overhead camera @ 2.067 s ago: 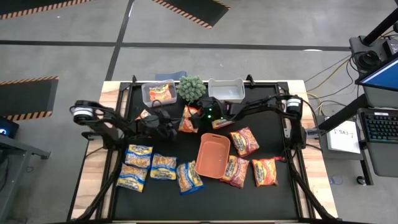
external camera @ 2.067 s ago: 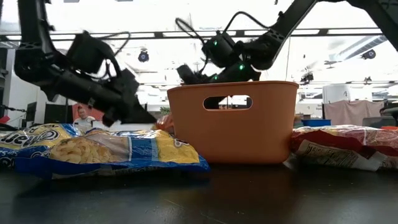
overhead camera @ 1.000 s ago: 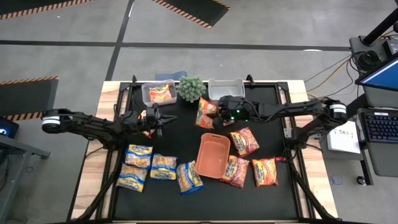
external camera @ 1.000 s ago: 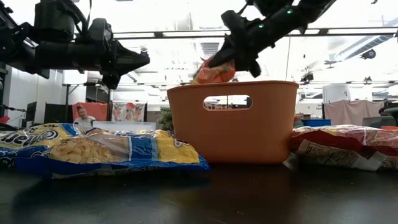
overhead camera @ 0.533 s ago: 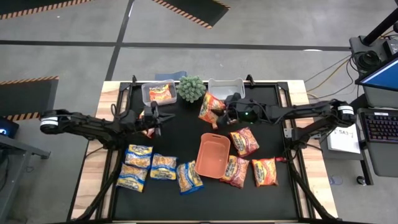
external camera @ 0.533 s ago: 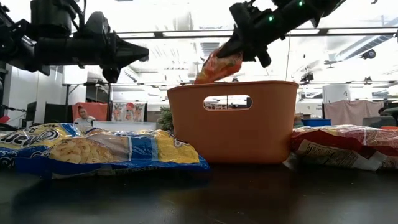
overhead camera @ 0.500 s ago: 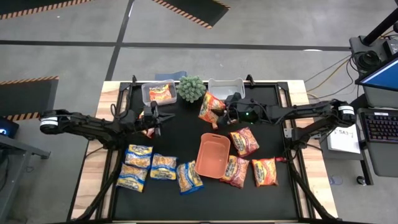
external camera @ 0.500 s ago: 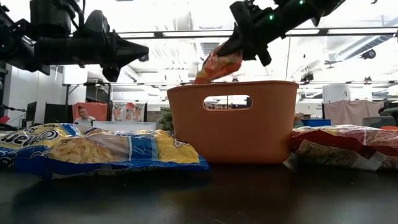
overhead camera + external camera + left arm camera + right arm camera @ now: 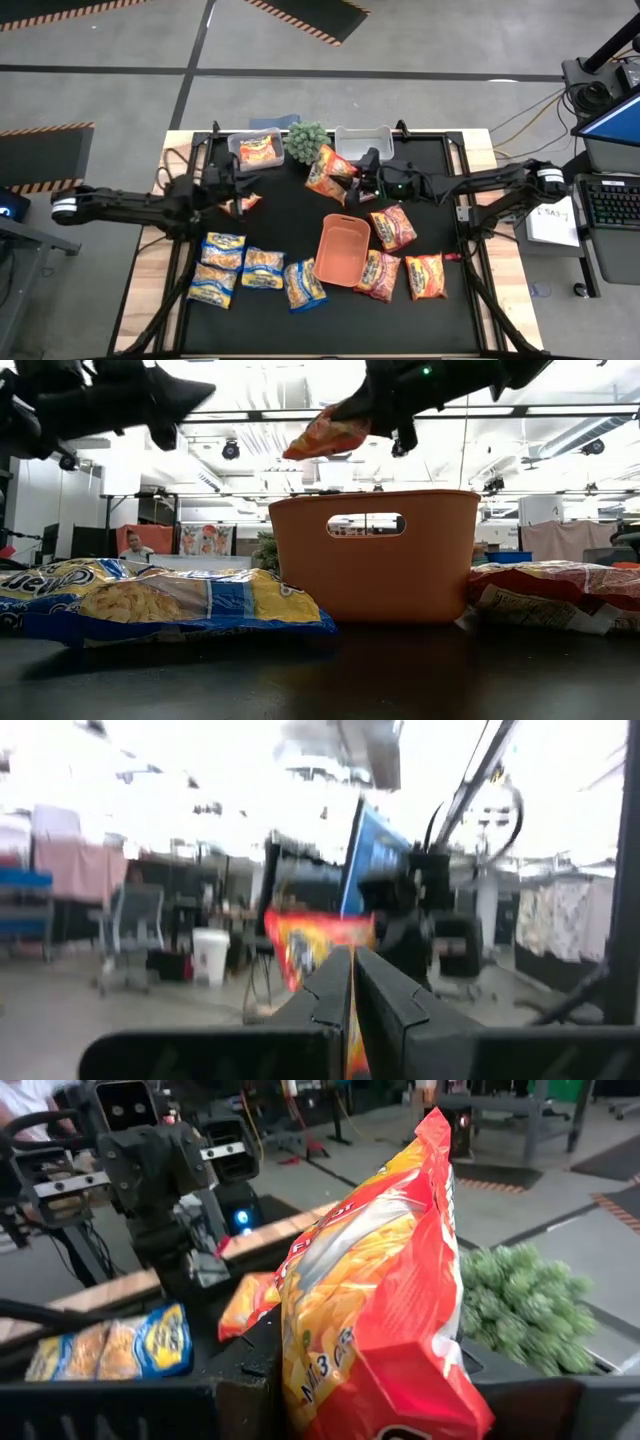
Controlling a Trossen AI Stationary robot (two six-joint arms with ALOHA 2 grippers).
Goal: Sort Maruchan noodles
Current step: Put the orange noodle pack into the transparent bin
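Note:
My right gripper (image 9: pixel 352 178) is shut on an orange Maruchan noodle packet (image 9: pixel 327 172), held high beyond the orange tray (image 9: pixel 372 555) near the table's far middle. My left gripper (image 9: pixel 237 181) is shut, holds nothing and hangs in the air at the far left, above another orange packet (image 9: pixel 246 203) that lies flat on the table. One more orange packet lies in the left clear bin (image 9: pixel 256 148). Several yellow-and-blue packets (image 9: pixel 262 268) lie flat at the near left. Three dark red packets (image 9: pixel 392 227) lie flat at the near right. My right gripper pinches the orange packet by its near end (image 9: pixel 340 1380) between its two fingers. The fingers come in level from the table's right. The packet is lifted clear (image 9: pixel 325 435) and juts out past the fingertips toward the left, sagging a little.
A green plant (image 9: pixel 308 142) stands between the left clear bin and a second clear bin (image 9: pixel 364 143) at the far edge, right beside the held packet. The orange tray (image 9: pixel 343 248) stands in the middle. Bare black table lies between the tray and the left gripper.
My right gripper has risen with the orange packet, tipped up to level and gone a little toward the left; the packet, once hanging beyond the tray's rim, now juts out sideways higher up. My left gripper, still shut, has risen, tipped upward and drawn back toward the left edge.

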